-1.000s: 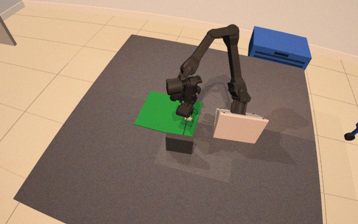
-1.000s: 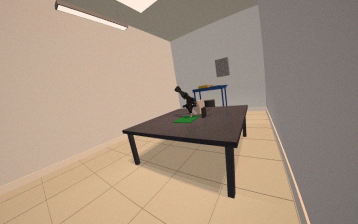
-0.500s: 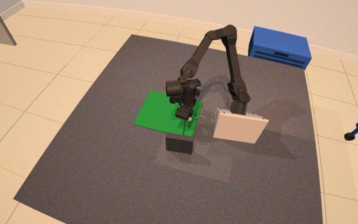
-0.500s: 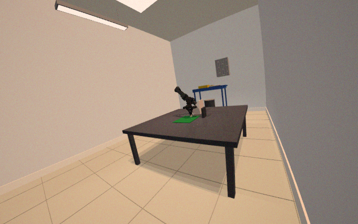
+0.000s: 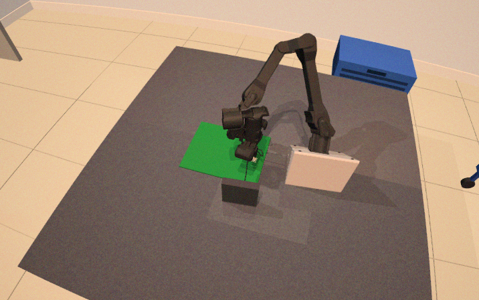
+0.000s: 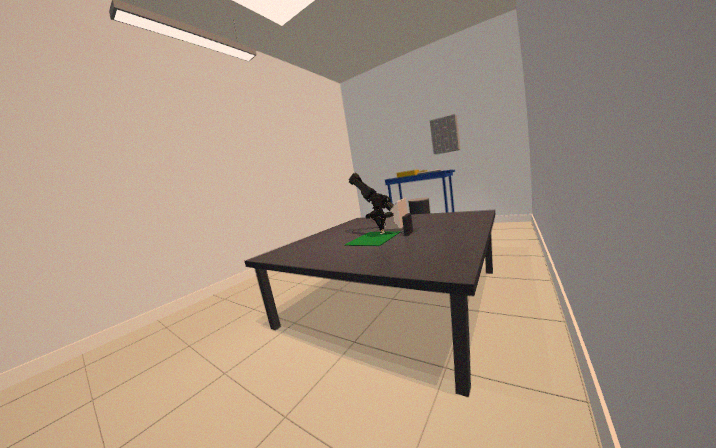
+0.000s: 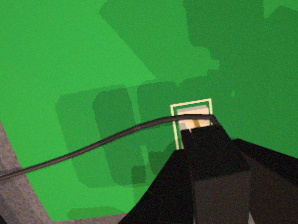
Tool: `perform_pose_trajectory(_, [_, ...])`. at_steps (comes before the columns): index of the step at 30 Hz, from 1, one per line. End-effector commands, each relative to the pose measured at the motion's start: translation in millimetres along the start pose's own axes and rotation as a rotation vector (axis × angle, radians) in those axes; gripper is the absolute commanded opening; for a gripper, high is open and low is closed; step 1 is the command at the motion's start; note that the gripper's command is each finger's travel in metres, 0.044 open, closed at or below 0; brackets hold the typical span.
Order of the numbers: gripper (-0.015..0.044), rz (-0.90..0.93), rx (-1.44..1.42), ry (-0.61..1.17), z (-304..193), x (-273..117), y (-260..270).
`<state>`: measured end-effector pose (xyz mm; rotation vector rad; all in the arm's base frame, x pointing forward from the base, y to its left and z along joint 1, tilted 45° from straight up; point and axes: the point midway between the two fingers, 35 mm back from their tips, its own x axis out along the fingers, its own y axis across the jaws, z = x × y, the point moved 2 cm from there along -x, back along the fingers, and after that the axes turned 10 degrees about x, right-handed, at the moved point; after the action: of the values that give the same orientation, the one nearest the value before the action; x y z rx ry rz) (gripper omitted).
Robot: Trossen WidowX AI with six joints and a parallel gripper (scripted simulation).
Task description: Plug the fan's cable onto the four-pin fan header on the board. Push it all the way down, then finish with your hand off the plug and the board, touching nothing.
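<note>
The green board (image 5: 208, 150) (image 6: 364, 240) (image 7: 45, 55) lies flat on the table. The four-pin fan header (image 5: 254, 159) (image 7: 197, 109) is a small pale block inside a cream outline near one board edge. My gripper (image 5: 252, 157) (image 6: 381, 229) (image 7: 208, 155) is shut on the fan plug, low at the header, with its fingertips overlapping the outline in the wrist view. The fingers hide the plug and part of the header, so I cannot tell how deep the plug sits. The thin dark cable (image 5: 246, 171) (image 7: 135, 128) crosses over the header's end and curves into the fingertips.
A dark block (image 5: 239, 193) (image 6: 407, 225) stands against the board edge where the cable ends. A pale upright panel (image 5: 321, 172) (image 6: 400, 212) stands beside the arm's base. A blue chest (image 5: 374, 59) is beyond the dark table (image 5: 158, 230) (image 6: 422, 264).
</note>
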<state>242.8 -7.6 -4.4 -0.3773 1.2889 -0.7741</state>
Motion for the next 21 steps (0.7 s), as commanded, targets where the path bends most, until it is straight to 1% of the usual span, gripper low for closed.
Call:
perform_pose_trajectory(1, [0.0000,-0.003,-0.006,-0.004,0.7,0.1,-0.7])
perform_pose_trajectory(21, [0.0000,-0.003,-0.006,-0.004,0.4,4.1,-0.6])
